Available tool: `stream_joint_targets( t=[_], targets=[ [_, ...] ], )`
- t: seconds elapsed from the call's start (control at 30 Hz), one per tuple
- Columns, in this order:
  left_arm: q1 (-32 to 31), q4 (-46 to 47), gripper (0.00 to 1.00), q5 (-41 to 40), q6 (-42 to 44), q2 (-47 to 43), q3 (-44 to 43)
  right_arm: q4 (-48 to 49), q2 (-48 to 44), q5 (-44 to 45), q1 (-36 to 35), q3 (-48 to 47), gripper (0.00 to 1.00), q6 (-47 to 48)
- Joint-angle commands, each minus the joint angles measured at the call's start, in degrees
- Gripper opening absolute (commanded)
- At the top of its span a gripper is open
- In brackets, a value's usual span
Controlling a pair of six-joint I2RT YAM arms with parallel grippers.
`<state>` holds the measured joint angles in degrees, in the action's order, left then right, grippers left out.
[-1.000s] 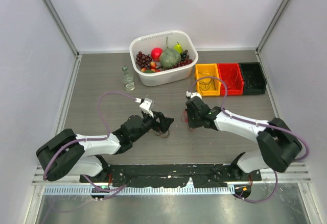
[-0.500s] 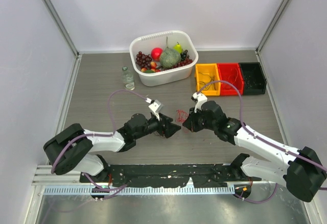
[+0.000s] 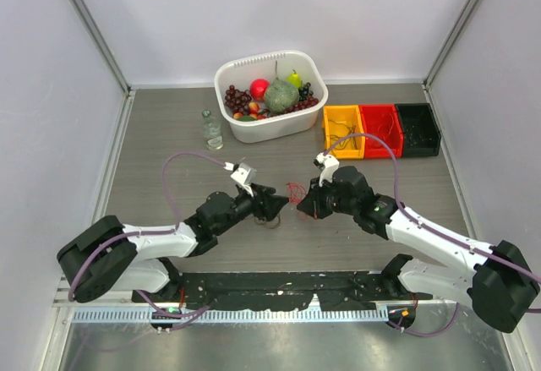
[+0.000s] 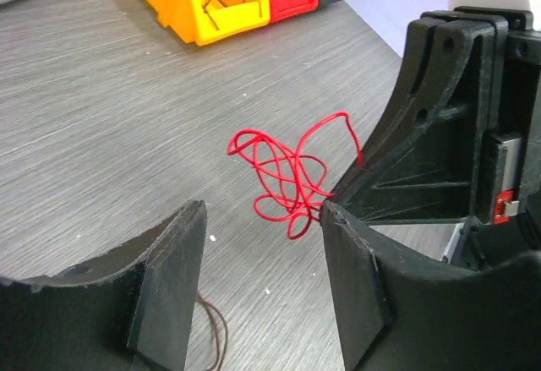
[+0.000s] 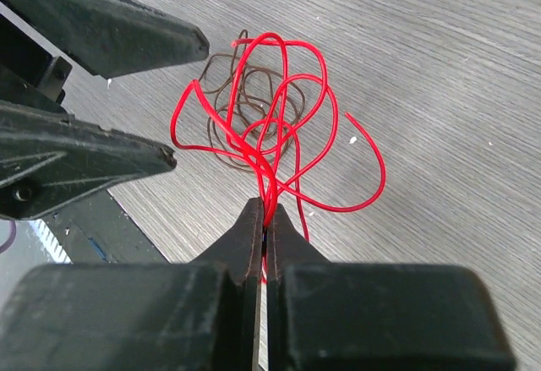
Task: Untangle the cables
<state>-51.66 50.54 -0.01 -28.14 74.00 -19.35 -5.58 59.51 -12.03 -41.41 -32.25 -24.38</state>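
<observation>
Tangle of red cable (image 5: 272, 122) pinched by right pincer (image 5: 265, 219) | loops fan toward spread left pincer (image 4: 262, 219) | brown cable (image 5: 245, 161) flat beneath

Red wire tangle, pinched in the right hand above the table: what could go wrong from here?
The right hand pinches the thin red wire tangle only at its fingertips; a tug could pull it free.
The open left hand sits beside the loops and might clamp several together, tightening the knot.
The thin dark wire lies on the grey table below; a low finger could snag it.
</observation>
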Motion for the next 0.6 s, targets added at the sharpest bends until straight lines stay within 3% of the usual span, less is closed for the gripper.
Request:
stream_joint_targets(
  t=[0.0, 0.2, 0.43, 0.57],
  targets=[
    [0.2, 4.3, 0.61, -3.8, 0.5, -1.2, 1.4, 3.7, 0.5, -1.8, -0.3, -0.2, 0.01, -0.8],
    [0.2, 4.4, 0.49, 3.4, 0.9, 2.1, -1.1, 5.1, 1.6, -2.8, -0.3, -0.4, 0.01, -1.2],
    [0.2, 4.3, 0.37, 3.3, 0.9, 2.8, -1.7, 7.0, 1.9, -4.1, -0.3, 0.9, 0.01, -1.6],
    [0.2, 5.4, 0.01, 3.4, 2.5, 2.3, -1.0, 7.1, 1.5, -4.2, -0.3, 1.9, 0.01, -2.0]
  ],
)
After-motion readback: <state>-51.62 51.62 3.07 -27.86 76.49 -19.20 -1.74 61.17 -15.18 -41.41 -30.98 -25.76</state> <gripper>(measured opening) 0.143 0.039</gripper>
